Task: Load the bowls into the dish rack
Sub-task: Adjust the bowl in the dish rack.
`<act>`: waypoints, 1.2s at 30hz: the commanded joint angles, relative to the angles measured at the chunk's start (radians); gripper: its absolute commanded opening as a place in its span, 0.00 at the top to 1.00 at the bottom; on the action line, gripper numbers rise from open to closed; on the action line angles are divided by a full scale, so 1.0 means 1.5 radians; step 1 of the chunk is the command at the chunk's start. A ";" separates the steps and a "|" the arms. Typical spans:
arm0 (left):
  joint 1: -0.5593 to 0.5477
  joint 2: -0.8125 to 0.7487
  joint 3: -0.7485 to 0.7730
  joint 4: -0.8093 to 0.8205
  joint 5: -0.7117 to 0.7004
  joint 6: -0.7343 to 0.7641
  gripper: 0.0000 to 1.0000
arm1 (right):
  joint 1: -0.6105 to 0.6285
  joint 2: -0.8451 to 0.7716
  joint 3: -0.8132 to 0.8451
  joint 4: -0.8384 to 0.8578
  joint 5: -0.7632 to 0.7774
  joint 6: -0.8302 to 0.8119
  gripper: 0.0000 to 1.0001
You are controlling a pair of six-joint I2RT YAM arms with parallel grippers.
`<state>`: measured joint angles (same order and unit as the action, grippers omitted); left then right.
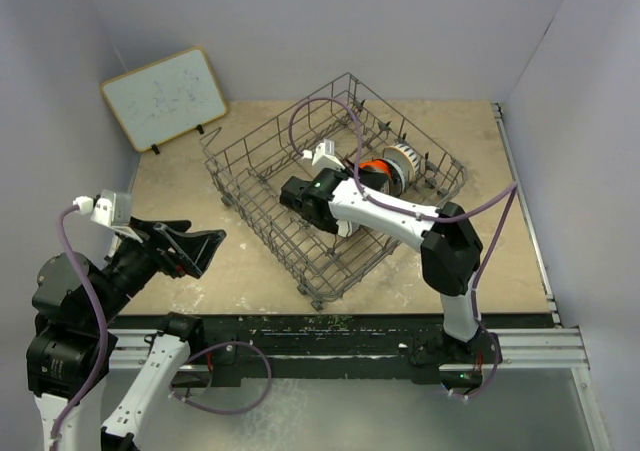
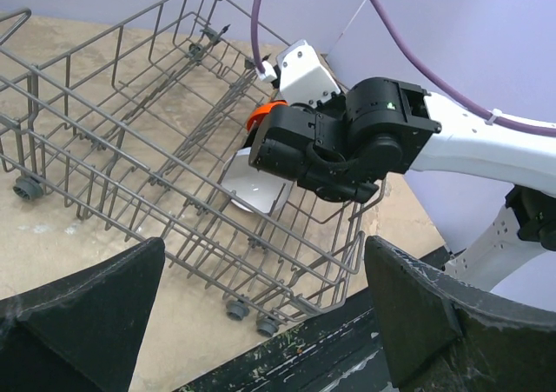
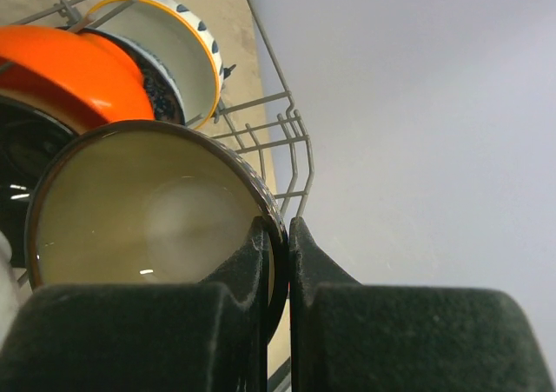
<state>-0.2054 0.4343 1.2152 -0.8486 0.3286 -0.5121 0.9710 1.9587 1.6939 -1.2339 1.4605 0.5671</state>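
Right gripper point(image 3: 276, 235) is clamped on the rim of the brown bowl point(image 3: 148, 209), held on edge inside the rack point(image 1: 262, 231), centre of the top view. To seat it well, I'd lower it between tines just beside the orange bowl point(image 3: 69, 70) and release only once wire bears it. The patterned bowl point(image 3: 174, 44) stands behind, upper right. Left gripper point(image 1: 195, 243) hangs spread wide, lower left, outside the rack

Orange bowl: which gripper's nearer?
Right. The right gripper sits inside the rack, shut on the brown bowl's rim right beside the orange bowl. The left gripper is open outside the rack, off its near-left side.
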 commanded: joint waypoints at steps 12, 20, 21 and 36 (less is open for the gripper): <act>-0.004 0.013 0.050 0.006 -0.034 0.004 0.01 | -0.046 -0.119 0.356 0.176 -0.086 -0.257 1.00; -0.004 0.013 0.076 -0.023 -0.063 -0.010 0.01 | -0.265 -0.343 0.163 0.580 -0.995 -0.271 1.00; -0.004 0.013 0.080 -0.028 -0.067 -0.010 0.01 | -0.285 -0.359 0.129 0.621 -1.125 -0.250 1.00; -0.004 -0.003 0.080 -0.067 -0.116 -0.012 0.01 | -0.363 -0.484 -0.125 0.808 -1.475 -0.154 1.00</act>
<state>-0.2054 0.4381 1.3186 -0.9600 0.1814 -0.5152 0.4351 1.3811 1.4952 -0.0467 -0.8066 0.4160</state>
